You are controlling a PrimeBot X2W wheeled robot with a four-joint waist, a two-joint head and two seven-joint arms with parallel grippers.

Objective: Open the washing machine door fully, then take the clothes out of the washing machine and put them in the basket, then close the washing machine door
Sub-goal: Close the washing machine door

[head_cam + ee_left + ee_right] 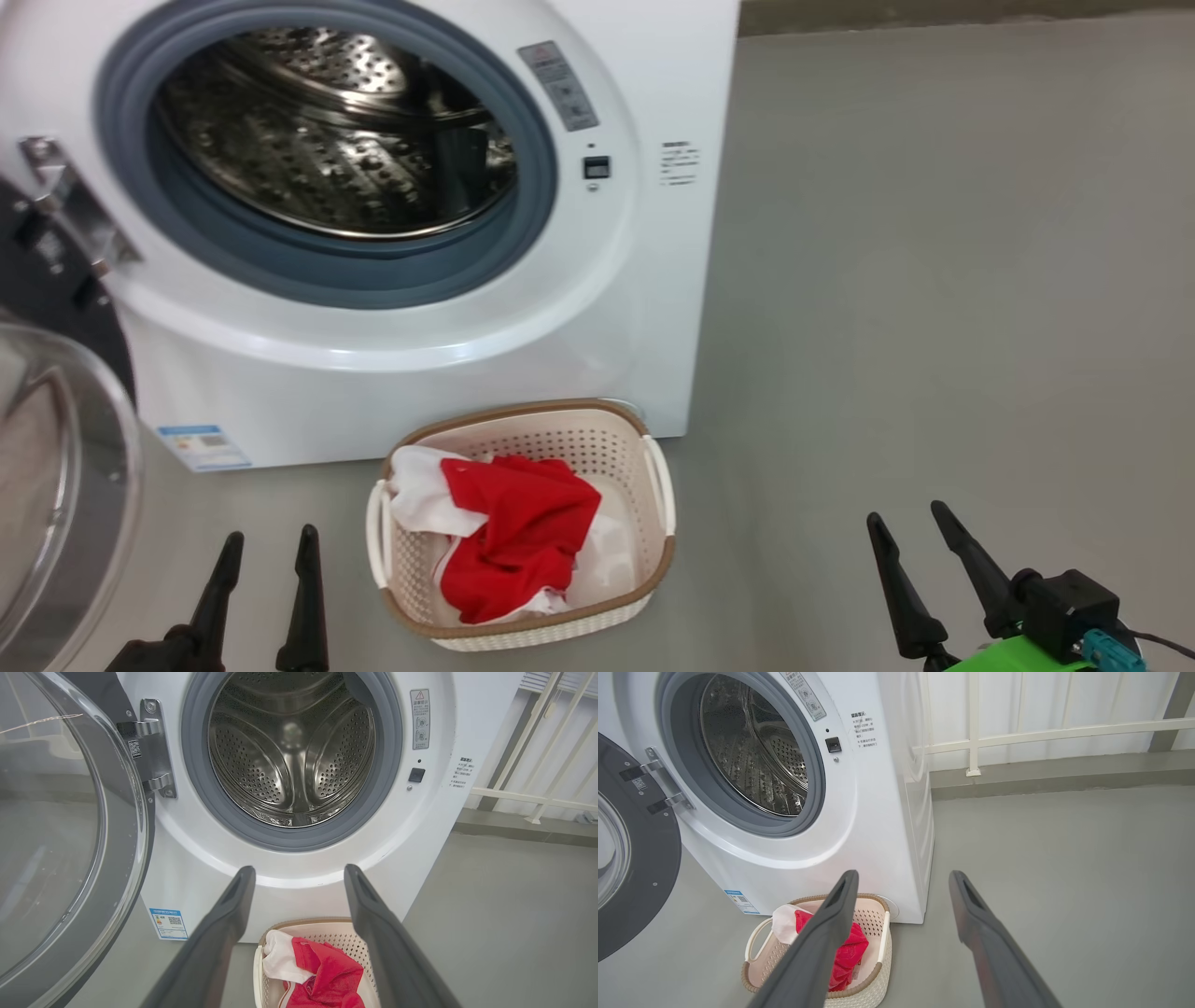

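Door wide open now: the large round door [56, 467], glossy black rim and clear glass bowl, is seen swung out at the left of the white front-loading washing machine [448, 373], with the perforated steel drum [336, 140] laid open to view. The red jersey [523, 541] and the white cloth [420, 495] are found piled in the cream perforated plastic basket [523, 409], set on the grey floor [934, 327] just before the machine. The left gripper [270, 534] and the right gripper [906, 512] are held low either side of it, jaws spread, nothing gripped.
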